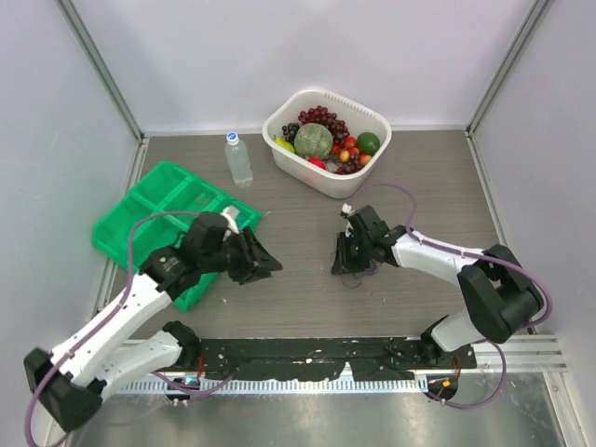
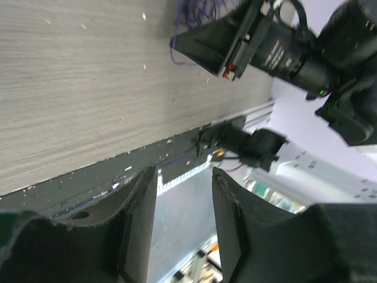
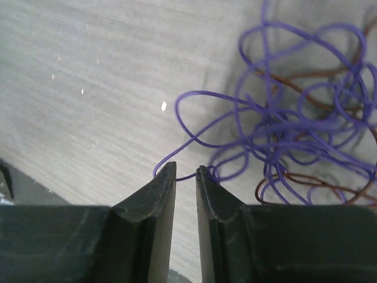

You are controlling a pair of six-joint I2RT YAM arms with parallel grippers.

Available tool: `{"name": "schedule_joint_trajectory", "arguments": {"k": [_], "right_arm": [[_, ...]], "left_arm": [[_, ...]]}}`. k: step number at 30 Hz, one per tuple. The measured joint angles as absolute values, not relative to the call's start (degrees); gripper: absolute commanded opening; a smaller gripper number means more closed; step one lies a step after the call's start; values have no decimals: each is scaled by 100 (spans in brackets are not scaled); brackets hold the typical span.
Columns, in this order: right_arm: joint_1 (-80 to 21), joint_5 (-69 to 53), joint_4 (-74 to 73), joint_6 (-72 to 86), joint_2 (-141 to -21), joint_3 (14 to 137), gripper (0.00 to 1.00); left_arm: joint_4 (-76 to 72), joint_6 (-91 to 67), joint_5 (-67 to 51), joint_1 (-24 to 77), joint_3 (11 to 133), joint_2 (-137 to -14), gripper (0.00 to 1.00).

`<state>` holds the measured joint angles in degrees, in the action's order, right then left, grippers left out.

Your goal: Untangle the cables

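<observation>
The cables are a small tangle of thin purple and dark brown wire loops on the wooden table at centre right. In the right wrist view the tangle fills the upper right, with brown wire under the purple. My right gripper is down at the tangle's left edge. Its jaws stand a narrow gap apart, and one purple loop crosses just past the tips. My left gripper is open and empty, left of the tangle and apart from it. Its jaws are spread. No yellow or blue wire shows.
A white basin of fruit stands at the back centre, with a clear water bottle to its left. A green compartment tray lies at the left under my left arm. A black rail runs along the near table edge.
</observation>
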<state>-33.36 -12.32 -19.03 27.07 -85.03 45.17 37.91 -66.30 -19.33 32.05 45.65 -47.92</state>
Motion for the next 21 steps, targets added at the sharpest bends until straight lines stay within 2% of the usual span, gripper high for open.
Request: {"name": "schedule_joint_trajectory", "arguments": {"k": [4, 8, 10, 14, 21], "right_arm": [[-3446, -1671, -1570, 3214, -8136, 3977, 27], [-3468, -1608, -1651, 3540, -7413, 3854, 42], [-3468, -1441, -1721, 3686, -6930, 3854, 44], [-3468, -829, -2080, 4007, -6202, 3861, 44], [-3444, 423, -2915, 4506, -5957, 3870, 43]], "left_arm": [[3693, -6720, -1310, 4460, 4980, -5551, 36], [3430, -6862, -1144, 4639, 4989, -6134, 38], [3144, -6936, -1157, 4639, 4989, -6381, 41], [2460, -7085, -1352, 4641, 5028, -7113, 46], [2032, -7146, -1863, 4650, 5852, -8943, 45]]}}
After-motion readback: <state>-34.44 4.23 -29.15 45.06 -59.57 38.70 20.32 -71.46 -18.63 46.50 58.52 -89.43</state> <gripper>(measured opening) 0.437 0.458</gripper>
